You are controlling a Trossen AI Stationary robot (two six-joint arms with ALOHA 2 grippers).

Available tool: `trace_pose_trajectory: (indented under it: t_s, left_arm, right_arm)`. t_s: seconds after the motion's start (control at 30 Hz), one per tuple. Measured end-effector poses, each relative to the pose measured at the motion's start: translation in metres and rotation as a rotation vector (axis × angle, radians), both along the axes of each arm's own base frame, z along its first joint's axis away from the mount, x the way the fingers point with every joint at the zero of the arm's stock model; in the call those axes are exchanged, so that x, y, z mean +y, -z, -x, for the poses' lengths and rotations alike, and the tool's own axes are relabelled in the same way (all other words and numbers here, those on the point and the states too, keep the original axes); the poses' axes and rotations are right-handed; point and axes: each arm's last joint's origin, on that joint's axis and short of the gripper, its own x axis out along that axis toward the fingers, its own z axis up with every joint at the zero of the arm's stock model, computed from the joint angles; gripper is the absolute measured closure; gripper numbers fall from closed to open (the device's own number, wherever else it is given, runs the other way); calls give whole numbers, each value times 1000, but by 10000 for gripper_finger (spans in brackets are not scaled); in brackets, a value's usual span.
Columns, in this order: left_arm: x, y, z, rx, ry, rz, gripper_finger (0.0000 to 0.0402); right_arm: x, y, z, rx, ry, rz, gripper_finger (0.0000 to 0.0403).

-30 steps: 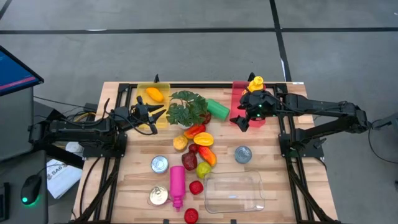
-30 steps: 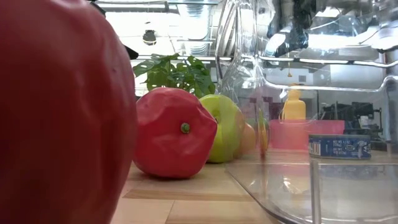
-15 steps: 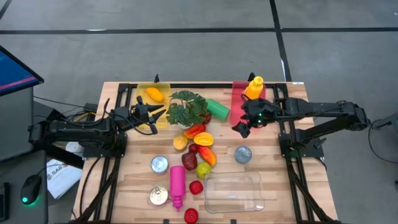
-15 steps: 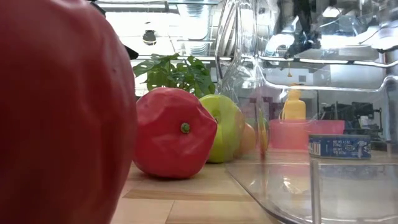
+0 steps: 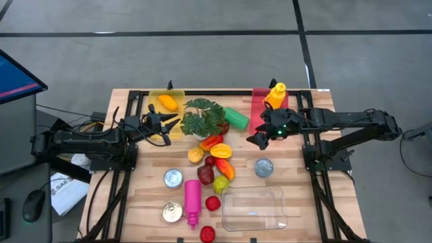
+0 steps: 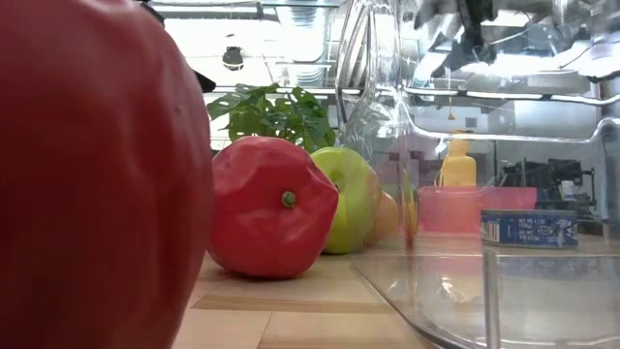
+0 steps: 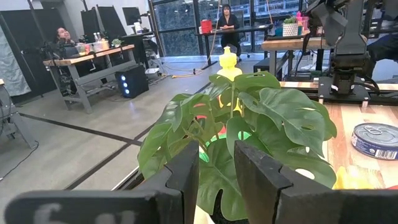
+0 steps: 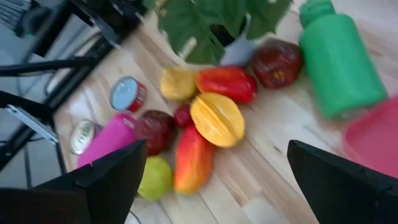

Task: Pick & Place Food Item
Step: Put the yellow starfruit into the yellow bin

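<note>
In the low view, a big round red fruit [image 6: 97, 174] pressed against the lens fills the left side, cut off by the edge and hiding the tabletop behind it. The clear plastic tray [image 6: 465, 281] distorts what lies beyond it. The blue-labelled tin's [image 6: 529, 229] print is probably too small to read.

Readable text: none.
Tin [image 6: 529, 229]: blue label with white print, too small to read.
Paper [image 5: 66, 191]: dark print beside the table, not legible.
</note>
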Motion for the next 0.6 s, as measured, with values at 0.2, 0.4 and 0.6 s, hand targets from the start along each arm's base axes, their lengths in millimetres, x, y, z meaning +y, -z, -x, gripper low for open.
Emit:
trace_pose_trajectory:
  t_s: [0.2, 0.4, 0.6]
  left_arm:
    - [0, 0, 0, 0, 0, 0, 312]
    - [0, 0, 0, 0, 0, 0, 312]
    - [0, 0, 0, 0, 0, 0, 312]
  right_arm:
    - [0, -9, -7, -118, 2, -1, 21]
    - [0, -16, -12, -210, 22, -29, 21]
    - [0, -19, -13, -241, 21, -29, 21]
